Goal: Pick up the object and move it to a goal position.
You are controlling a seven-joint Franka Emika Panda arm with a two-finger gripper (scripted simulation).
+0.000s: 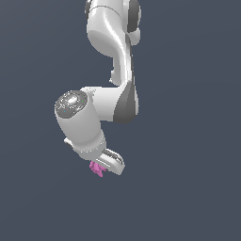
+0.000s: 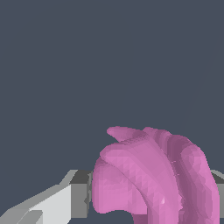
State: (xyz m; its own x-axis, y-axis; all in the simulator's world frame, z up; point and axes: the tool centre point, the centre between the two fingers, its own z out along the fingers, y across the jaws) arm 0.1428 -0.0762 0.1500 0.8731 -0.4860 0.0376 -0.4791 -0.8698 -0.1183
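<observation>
The object [image 1: 97,169] sits clamped in the gripper [image 1: 104,167].

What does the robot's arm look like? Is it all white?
Mostly. The arm is shiny white and rounded, with dark grey patches at its bends and a grey round cap on one end. Its pincer is white too, with grey fingertips.

Setting is a bare simulator render, not a real room: flat, uniform slate-blue backdrop fills both views with no walls, furniture or horizon visible, and the white Panda arm [image 1: 110,89] and faceted magenta-pink object [image 2: 153,175] show smooth, untextured computer-graphics shading.
</observation>
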